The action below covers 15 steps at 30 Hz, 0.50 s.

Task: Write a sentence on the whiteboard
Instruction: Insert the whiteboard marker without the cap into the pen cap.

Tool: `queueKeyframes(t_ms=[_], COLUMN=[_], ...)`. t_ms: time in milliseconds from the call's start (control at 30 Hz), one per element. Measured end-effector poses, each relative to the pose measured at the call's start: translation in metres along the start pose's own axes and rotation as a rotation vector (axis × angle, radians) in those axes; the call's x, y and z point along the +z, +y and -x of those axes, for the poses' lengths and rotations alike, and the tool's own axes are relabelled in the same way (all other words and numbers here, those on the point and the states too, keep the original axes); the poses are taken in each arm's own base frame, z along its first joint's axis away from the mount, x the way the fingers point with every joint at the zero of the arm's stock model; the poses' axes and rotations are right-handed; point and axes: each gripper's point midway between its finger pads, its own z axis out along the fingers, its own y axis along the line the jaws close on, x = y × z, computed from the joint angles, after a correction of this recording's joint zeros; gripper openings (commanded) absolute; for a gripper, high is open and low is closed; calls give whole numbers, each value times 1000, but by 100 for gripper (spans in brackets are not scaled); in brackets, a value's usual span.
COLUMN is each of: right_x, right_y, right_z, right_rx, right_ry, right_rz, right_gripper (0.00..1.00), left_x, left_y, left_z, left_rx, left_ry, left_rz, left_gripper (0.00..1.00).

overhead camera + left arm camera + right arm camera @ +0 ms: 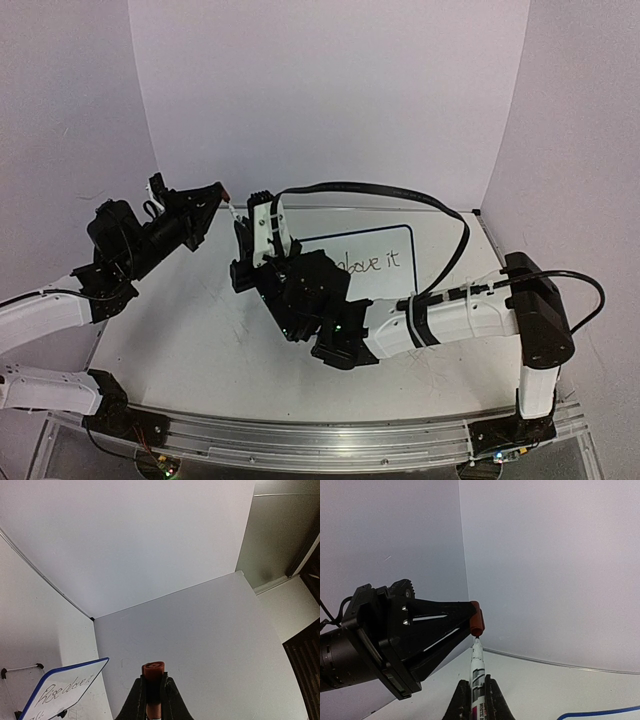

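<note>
The whiteboard (390, 285) sits mid-desk (200, 350), just beyond my right arm, which covers its left part. Of the sentence (372, 262) I read "above it" there. Up and to the left of it, my right tool (477, 685) is clamped tight on a white marker (477, 665), bare tip just at the mouth of a red cap (477, 621). My left tool (153, 682) pinches that cap. A pale wall (330, 90) stands behind.

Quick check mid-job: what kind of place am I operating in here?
Probably a lab test booth: plain white backdrop walls, a scuffed white tabletop, and a metal mounting rail along the near edge.
</note>
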Motion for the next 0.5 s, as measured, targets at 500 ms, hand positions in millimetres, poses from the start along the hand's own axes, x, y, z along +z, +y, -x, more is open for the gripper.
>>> queueKeyframes(t_ms=[500], right_x=[0], right_y=[-1], right_z=[0], right_rx=[-11], right_ry=[0], right_rz=[-6], right_gripper=[0], left_x=[0], left_y=[1], left_z=[2], left_rx=[13], left_ry=[-11], left_rz=[5], left_gripper=[0])
